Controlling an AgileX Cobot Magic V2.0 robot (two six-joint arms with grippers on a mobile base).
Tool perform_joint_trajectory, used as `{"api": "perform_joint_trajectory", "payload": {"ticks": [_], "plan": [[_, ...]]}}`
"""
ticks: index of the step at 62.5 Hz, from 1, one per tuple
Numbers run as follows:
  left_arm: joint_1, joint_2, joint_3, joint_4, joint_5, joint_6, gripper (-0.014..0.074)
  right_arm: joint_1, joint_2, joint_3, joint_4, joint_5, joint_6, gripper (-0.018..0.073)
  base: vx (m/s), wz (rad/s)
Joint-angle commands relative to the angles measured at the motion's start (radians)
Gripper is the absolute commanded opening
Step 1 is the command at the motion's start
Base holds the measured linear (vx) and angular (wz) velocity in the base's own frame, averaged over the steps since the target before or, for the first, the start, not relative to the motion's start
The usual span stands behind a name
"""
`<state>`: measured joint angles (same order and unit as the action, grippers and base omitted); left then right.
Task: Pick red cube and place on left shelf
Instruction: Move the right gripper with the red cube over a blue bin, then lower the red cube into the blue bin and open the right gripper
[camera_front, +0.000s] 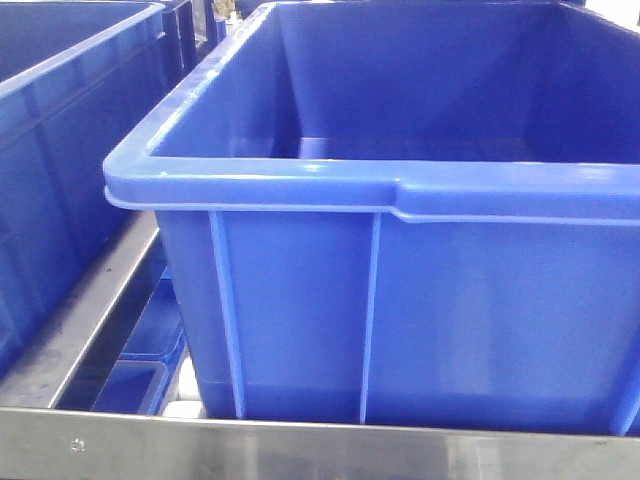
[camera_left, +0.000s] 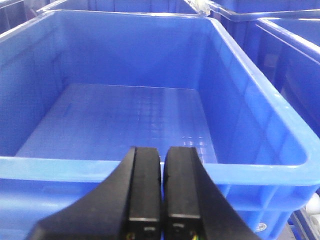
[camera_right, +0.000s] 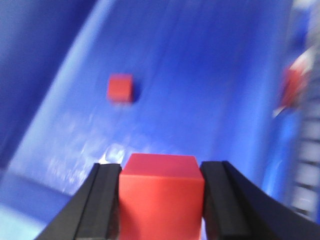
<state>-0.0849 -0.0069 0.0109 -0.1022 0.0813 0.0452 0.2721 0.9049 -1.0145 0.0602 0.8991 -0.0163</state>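
The red cube (camera_right: 161, 197) fills the bottom of the right wrist view, with my right gripper (camera_right: 161, 167) shut on it, black fingers (camera_right: 105, 200) pressed against both its sides. It hangs above the sloping blue floor of a crate (camera_right: 200, 75). In the left wrist view my left gripper (camera_left: 162, 152) is shut on nothing, hovering at the near rim of a bare blue crate (camera_left: 260, 167). The front view shows the left shelf (camera_front: 300, 450) as a brushed-steel rail under a big blue ribbed crate (camera_front: 420, 300). Neither gripper appears in the front view.
A second small red cube (camera_right: 120, 88) lies on the crate floor ahead of my right gripper. A blurred red shape (camera_right: 292, 87) shows at the right edge. More blue crates (camera_front: 60, 150) stand to the left and behind (camera_left: 290, 45).
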Motion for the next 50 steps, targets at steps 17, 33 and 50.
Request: {"api": "perform_joint_trajectory", "payload": {"ticks": [17,33,50], "plan": [[-0.006,-0.012,0.024,-0.004,-0.088,-0.005,0.0102,0.126,0.33,-0.113,0.009,-0.081,-0.016,0.0119,0.0,0.0],[-0.006,-0.012,0.024,-0.004,-0.088,-0.005,0.0102,0.126,0.516,-0.113,-0.002,-0.16,-0.016,0.0119,0.0,0.0],[-0.006,-0.012,0.024,-0.004,-0.088,-0.005,0.0102,0.126,0.674,-0.113,-0.002,-0.207,-0.016,0.0119,0.0,0.0]]}}
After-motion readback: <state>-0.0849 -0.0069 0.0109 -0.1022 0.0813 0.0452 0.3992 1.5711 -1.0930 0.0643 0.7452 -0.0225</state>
